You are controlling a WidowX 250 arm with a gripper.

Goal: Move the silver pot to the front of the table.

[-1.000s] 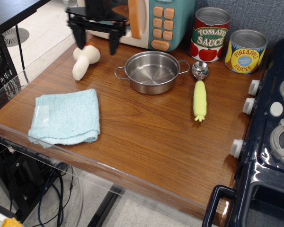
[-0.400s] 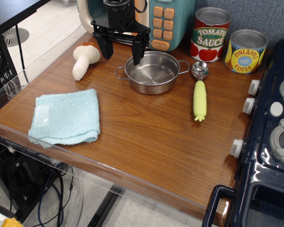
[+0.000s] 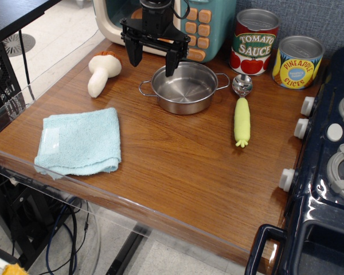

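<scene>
My fingers (image 3: 136, 52) spread wide, hovering over far-left rim of silver pot (image 3: 183, 87); pot sits far on tabletop (image 3: 178, 172), blue cloth (image 3: 79, 141) near-left.

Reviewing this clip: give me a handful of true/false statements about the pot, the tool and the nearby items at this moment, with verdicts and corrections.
1. The silver pot is empty. True.
2. The tool is shut on the pot's rim. False: its fingers are spread apart and hang above the pot's back-left rim, holding nothing.
3. The scoop lies to the right of the pot, its yellow-green handle pointing toward the front of the table. True.
4. The folded blue cloth sits under the pot. False: it lies apart, near the front-left edge.
5. The tomato sauce can and the pineapple can stand upright at the back. True.
6. The toy mushroom is inside the pot. False: it lies on the table to the left.
</scene>
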